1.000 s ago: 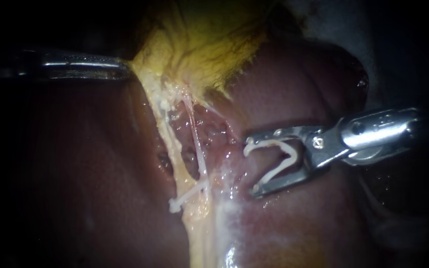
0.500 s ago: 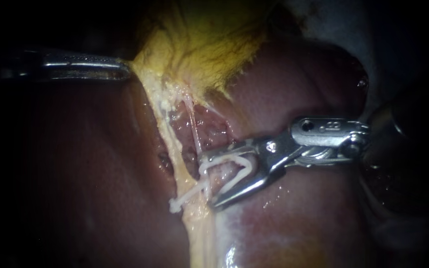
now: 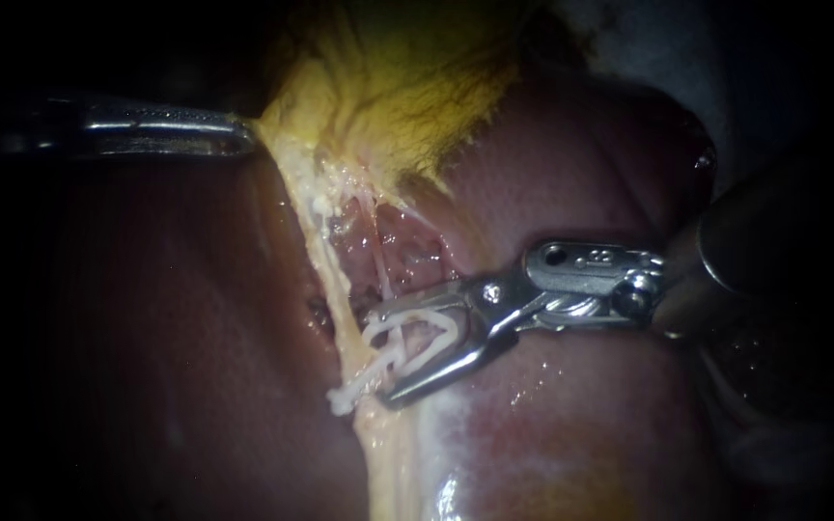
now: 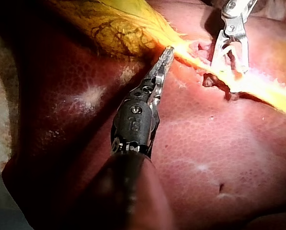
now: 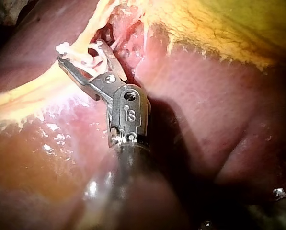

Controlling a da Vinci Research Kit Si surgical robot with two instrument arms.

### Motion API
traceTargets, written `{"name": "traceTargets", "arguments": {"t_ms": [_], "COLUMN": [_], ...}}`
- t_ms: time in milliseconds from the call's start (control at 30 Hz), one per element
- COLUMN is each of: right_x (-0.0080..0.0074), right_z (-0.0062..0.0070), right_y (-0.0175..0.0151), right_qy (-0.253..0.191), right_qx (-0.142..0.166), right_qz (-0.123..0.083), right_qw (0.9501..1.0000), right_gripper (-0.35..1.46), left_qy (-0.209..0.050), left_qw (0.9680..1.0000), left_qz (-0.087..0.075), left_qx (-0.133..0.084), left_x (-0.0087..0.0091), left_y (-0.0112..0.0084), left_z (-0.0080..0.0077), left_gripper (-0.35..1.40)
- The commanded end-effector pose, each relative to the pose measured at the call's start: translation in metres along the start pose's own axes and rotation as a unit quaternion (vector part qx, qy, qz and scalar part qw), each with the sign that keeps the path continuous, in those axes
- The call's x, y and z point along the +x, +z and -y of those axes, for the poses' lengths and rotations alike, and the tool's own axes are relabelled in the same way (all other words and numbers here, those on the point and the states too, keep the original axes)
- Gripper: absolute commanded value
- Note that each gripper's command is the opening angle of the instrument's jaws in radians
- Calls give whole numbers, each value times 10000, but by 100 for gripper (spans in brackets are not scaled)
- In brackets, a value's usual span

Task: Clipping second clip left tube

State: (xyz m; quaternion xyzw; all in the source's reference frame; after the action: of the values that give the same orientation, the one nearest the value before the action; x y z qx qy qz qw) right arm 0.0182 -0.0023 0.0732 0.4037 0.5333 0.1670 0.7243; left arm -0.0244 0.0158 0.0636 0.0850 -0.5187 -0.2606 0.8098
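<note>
Tube (image 3: 379, 262) seemingly lies within clip (image 3: 429, 333) held by right tool (image 3: 381, 357).

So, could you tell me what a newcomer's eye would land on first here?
First, the white clip, held open in the jaws of the right instrument at the middle of the endoscope view and set around the thin pale tube. Next comes the yellow gallbladder above it, its edge gripped by the left instrument.
</note>
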Motion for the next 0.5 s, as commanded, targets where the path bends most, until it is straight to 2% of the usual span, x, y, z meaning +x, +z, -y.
{"name": "traceTargets", "arguments": {"t_ms": [33,300,500], "right_x": [0,5,7], "right_z": [-3,-15,-11], "right_y": [0,22,33], "right_qy": [22,61,118], "right_qx": [0,21,191], "right_qz": [-16,-219,-311], "right_qw": [10000,9997,9993], "right_gripper": [56,57,57], "left_qy": [0,-1,-1], "left_qw": [10000,10000,10000], "left_qz": [0,0,0], "left_qx": [-1,-6,-8], "left_x": [0,-1,-1], "left_y": [0,2,3], "left_z": [0,0,0], "left_gripper": [-35,-35,-35]}}
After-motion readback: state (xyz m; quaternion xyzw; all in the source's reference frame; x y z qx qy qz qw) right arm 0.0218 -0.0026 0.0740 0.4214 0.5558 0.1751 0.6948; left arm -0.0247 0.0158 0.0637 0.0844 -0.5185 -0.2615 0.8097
